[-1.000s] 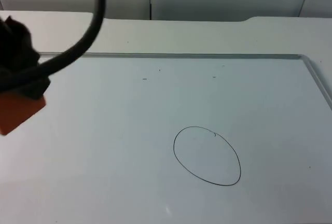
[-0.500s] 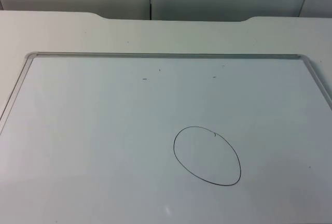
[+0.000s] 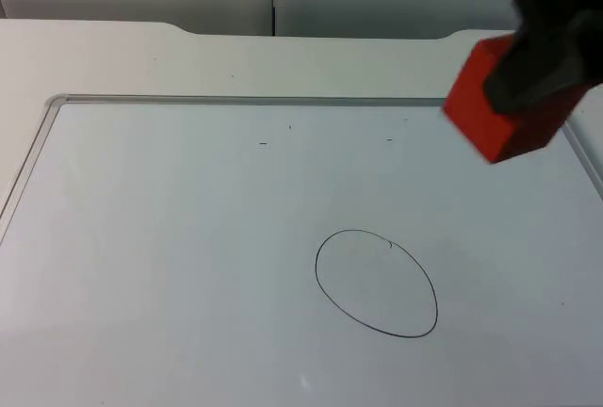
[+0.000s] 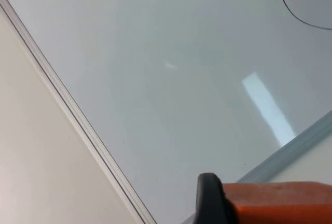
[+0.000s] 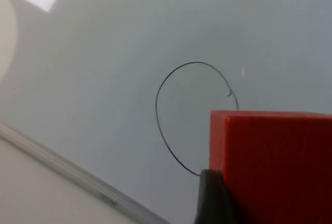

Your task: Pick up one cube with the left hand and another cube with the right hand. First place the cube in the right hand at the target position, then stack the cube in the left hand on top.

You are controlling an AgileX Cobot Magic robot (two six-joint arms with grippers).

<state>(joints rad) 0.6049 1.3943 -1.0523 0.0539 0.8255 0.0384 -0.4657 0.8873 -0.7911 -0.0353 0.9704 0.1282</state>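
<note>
A black fingertip [image 4: 209, 199] of the left gripper [image 4: 228, 208] presses against an orange cube [image 4: 280, 202], whose top face runs off to the side. Beyond them lies a white board [image 4: 171, 79] with a metal rim [image 4: 67, 105] running diagonally; a 2nd stretch of rim [image 4: 290, 149] meets the cube's far side. Outside the rim is the cream table [image 4: 36, 177]. An arc of a drawn black circle [image 4: 298, 14] marks the board far from the cube. A bright glare patch [image 4: 264, 107] sits on the board.
</note>
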